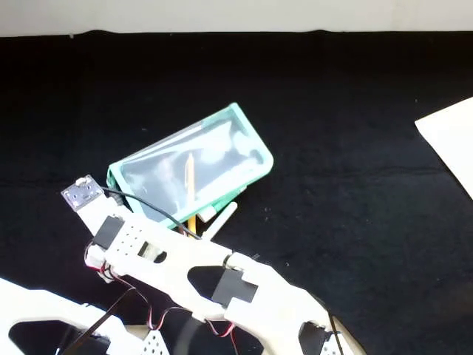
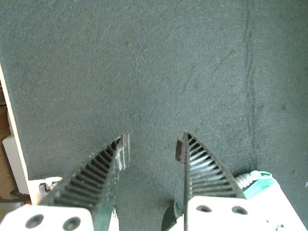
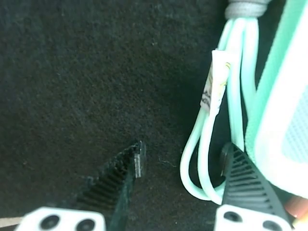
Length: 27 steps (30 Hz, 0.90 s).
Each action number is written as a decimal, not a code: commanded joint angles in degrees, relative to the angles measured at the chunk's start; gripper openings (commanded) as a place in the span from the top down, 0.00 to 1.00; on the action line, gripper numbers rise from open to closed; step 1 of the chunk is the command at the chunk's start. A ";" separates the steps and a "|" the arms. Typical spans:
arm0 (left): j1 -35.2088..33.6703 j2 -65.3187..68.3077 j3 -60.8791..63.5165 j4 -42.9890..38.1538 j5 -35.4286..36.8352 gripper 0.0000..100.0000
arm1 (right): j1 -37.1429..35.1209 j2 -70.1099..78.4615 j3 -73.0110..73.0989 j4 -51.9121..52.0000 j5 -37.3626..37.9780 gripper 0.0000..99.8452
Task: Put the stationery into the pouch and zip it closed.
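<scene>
Mint, clear-fronted pouch (image 1: 196, 166): lay mid-table on black cloth (image 2: 144, 57), pencil (image 1: 190, 185) partly inside. Its cord loop (image 3: 249, 72) lay between the wide-parted fingers of the right gripper (image 3: 183, 156), just beside one. Also the left gripper (image 2: 153, 142): spread wide over bare cloth, holding nothing.

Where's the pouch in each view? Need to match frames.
High view: pouch lies mid-table, tilted, with a pencil showing through it.
Left wrist view: a small mint bit near the picture's edge, possibly part of the pouch; cannot confirm.
Right wrist view: its mint edge fills one side, with its cord loop between the open jaws.
Shared landmark: the black cloth.
</scene>
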 commanded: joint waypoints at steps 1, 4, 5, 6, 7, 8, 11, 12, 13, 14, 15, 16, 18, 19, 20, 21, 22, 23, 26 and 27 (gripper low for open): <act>-0.40 -0.31 0.04 -0.44 0.18 0.82 | 0.92 1.19 0.57 -0.31 0.26 0.75; -0.40 -0.22 0.13 -0.44 0.18 0.82 | 0.84 2.42 0.57 -0.13 0.62 0.84; -0.40 -0.22 0.13 -0.44 0.18 0.82 | 0.84 2.95 0.57 -0.13 0.62 0.89; -0.40 -0.22 0.13 -0.44 0.18 0.82 | 0.84 3.30 0.57 -0.04 0.18 0.94; -0.40 -0.22 0.13 -0.44 0.18 0.82 | 0.84 3.65 0.57 -0.04 0.18 0.98; -0.40 -0.22 0.13 -0.44 0.18 0.82 | 0.84 4.00 0.57 -0.04 0.18 1.00; -0.40 -0.22 0.13 -0.44 0.18 0.82 | 0.84 4.18 0.57 0.75 0.18 0.99; -0.40 -0.22 0.13 -0.44 0.18 0.82 | 0.84 4.18 0.57 0.75 0.18 0.99; -0.40 -0.22 0.13 -0.44 0.18 0.82 | 0.84 4.18 0.57 0.75 0.18 0.99; -0.40 -0.22 0.13 -0.44 0.18 0.82 | 0.84 4.18 0.57 0.75 0.35 0.99; -0.40 -0.22 0.13 -0.44 0.18 0.82 | 0.84 4.18 0.57 0.75 0.53 0.99; -0.40 -0.22 0.13 -0.44 0.18 0.82 | 0.84 4.00 0.57 0.75 0.53 0.99; -0.40 -0.31 0.13 -0.44 0.18 0.82 | 0.84 3.82 0.57 0.75 0.62 0.99; -0.40 -0.31 0.13 -0.44 0.18 0.82 | 0.84 3.74 0.57 0.92 0.62 0.99; -0.40 -0.31 0.13 -0.44 0.18 0.82 | 0.84 3.74 0.57 1.54 0.62 0.99; -0.40 -0.31 0.13 -0.44 0.18 0.82 | 0.84 3.74 0.57 2.33 0.62 0.99; -0.40 -0.31 0.13 -0.44 0.18 0.82 | 0.66 3.65 0.48 3.03 0.62 0.99; -0.40 -0.31 0.13 -0.44 0.18 0.82 | 0.31 3.56 0.48 3.65 0.70 0.99; -0.40 -0.31 0.13 -0.44 0.18 0.82 | -0.48 0.84 0.48 5.41 0.70 0.99; -0.40 -0.22 0.13 -0.44 0.18 0.82 | -0.66 -0.84 0.48 5.85 0.70 0.99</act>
